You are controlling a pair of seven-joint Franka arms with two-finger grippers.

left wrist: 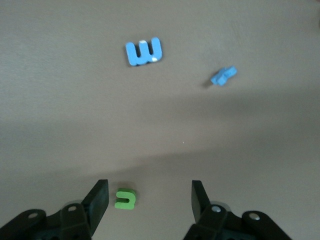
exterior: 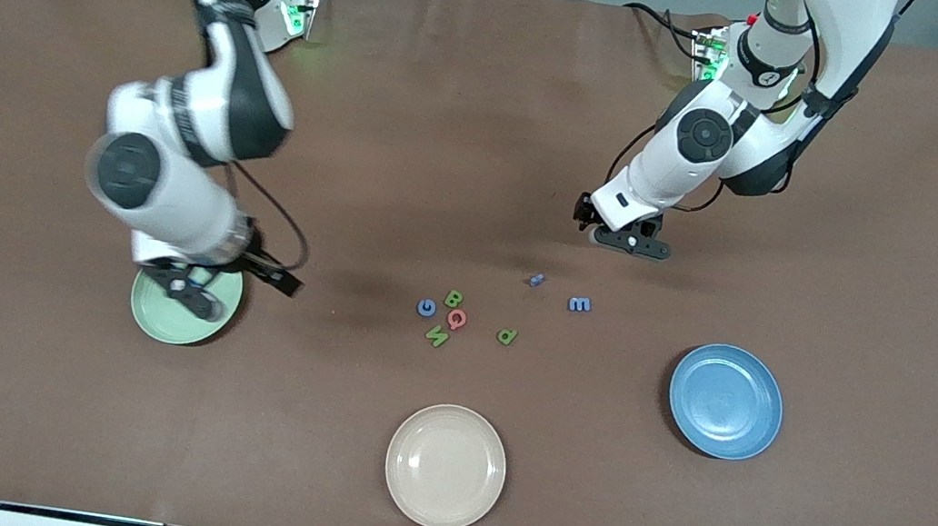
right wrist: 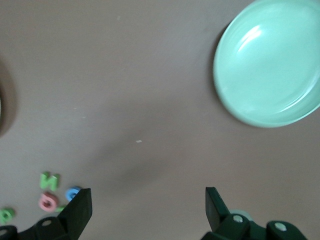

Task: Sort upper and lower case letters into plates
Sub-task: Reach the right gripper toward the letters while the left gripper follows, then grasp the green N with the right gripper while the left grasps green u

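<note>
Brown table (exterior: 489, 119), sorting barely begun. Right claw (exterior: 190, 286) gaping, empty, over mint plate (exterior: 162, 321); letters (exterior: 448, 317) clustered mid-table, unsorted; left claw (left wrist: 150, 200) wide open around small green letter (left wrist: 125, 198); blue plate (exterior: 725, 400) bare. Next: closing, lifting.

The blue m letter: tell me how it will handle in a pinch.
The blue m letter lies flat, so it probably won't roll. It looks small and thin, so likely light and apt to slide if nudged. The open left claw hangs over a small green letter; a low, edge-on pinch seems needed.
</note>
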